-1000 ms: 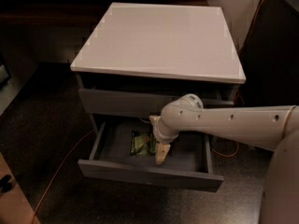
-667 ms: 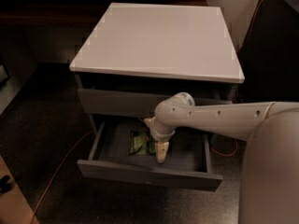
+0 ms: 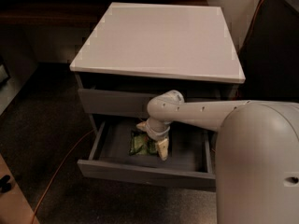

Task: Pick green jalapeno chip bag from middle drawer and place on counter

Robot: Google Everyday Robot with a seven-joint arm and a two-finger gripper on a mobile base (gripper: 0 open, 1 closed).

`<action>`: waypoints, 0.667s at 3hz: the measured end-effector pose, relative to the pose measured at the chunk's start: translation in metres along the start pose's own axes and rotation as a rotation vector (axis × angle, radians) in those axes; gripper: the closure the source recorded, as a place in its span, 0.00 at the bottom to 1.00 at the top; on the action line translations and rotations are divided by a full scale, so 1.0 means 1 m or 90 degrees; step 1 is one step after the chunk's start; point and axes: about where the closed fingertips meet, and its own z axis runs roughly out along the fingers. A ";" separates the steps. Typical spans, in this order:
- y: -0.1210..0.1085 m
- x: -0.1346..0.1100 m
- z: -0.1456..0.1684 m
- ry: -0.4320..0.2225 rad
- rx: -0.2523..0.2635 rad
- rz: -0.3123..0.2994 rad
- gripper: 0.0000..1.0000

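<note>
The middle drawer point(image 3: 140, 172) of the dark grey cabinet stands pulled open. The green jalapeno chip bag point(image 3: 140, 145) lies flat on its floor, left of centre. My gripper point(image 3: 152, 138) reaches down into the drawer from the right, right over the bag. One pale fingertip point(image 3: 163, 150) rests at the bag's right edge and the other point(image 3: 141, 125) at its far edge, so the fingers straddle the bag, open. The arm hides part of the bag. The counter point(image 3: 159, 36) above is a bare light grey-white slab.
The top drawer point(image 3: 112, 101) is shut just above my wrist. An orange cable point(image 3: 60, 167) runs across the dark floor on the left. A dark wall or cabinet point(image 3: 275, 45) stands to the right. My arm's large pale body point(image 3: 261, 167) fills the lower right.
My arm has shifted a little to the left and looms larger in view. The gripper stays down in the drawer at the bag, which has not moved.
</note>
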 end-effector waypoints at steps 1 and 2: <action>0.001 0.000 0.001 0.000 -0.002 -0.014 0.00; 0.001 -0.004 0.013 0.008 -0.002 -0.025 0.00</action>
